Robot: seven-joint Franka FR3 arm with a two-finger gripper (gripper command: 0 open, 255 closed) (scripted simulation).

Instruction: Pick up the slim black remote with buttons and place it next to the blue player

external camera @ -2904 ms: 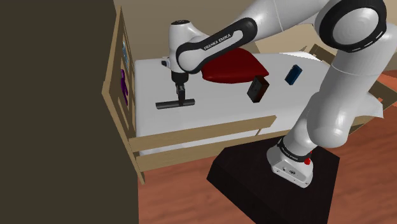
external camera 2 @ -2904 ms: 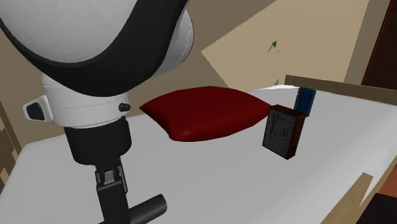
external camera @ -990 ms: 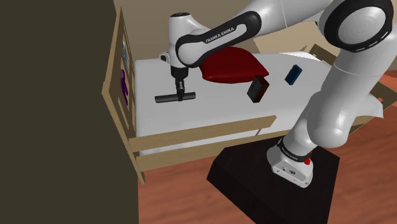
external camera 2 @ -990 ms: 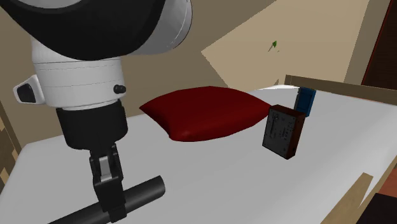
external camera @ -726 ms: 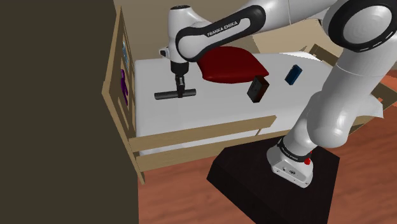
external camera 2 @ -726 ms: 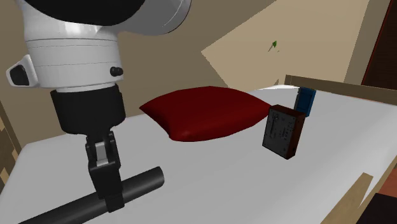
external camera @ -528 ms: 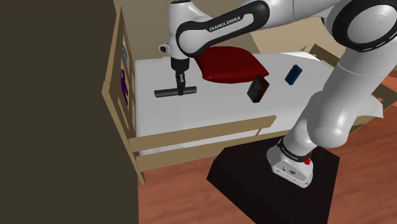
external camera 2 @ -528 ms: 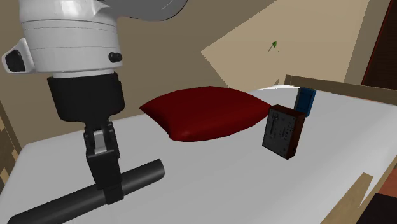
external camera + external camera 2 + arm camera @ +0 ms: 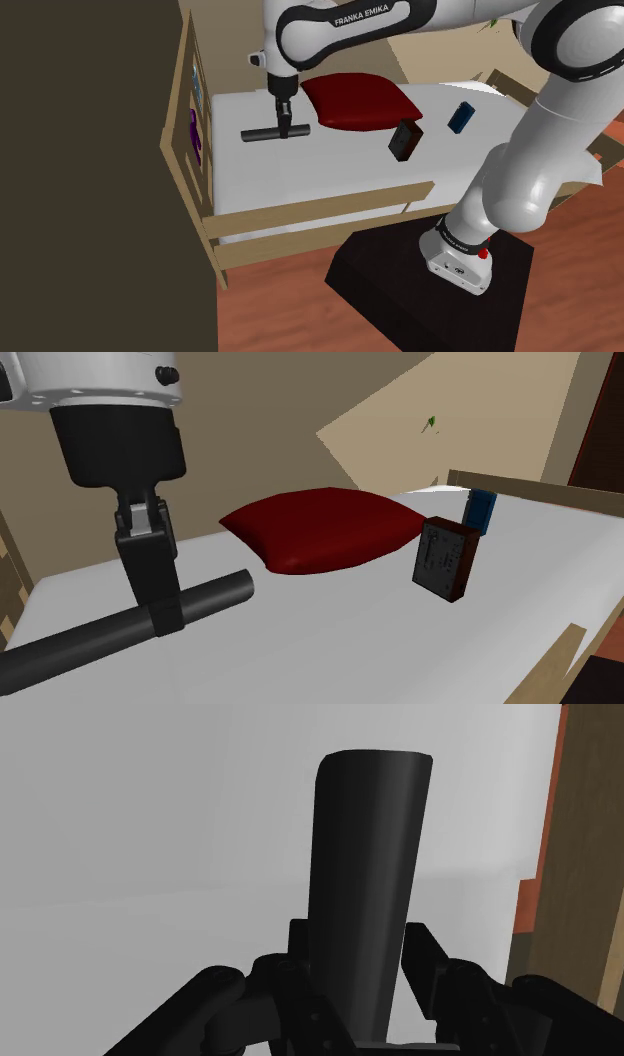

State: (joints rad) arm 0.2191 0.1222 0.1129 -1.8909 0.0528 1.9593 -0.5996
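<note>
Lift is done versus a few seconds back: then the bar was down on the mattress, now I'm carrying it well clear of it, and the cushion, box and player aren't moving.

The gripper (image 9: 284,128) is pointing straight down and clamping the slim black remote (image 9: 262,133) crosswise. In the wrist view the fingers (image 9: 425,959) are pressing on both of its flanks, so I'm reading that as a firm hold. It's gripping off-centre, with the longer end sticking out toward the shoulder view's left. The remote is hanging level, so the offset isn't tipping it. No buttons are showing from these angles.

The white bed (image 9: 320,165) is passing underneath, with a clear gap below the remote in the second exterior view.

I'm judging the height to be deliberate, because the red cushion (image 9: 355,100) is sitting just beside the gripper on the way across. Beyond it the dark brown box (image 9: 404,139) is standing tilted, and the blue player (image 9: 461,116) is standing further on, near the bed's far corner by the wooden frame.

Next I'm planning a traverse over or around the cushion, then a descent onto bare sheet beside the player. I'm watching the long end: it could clip the box on the swing.
</note>
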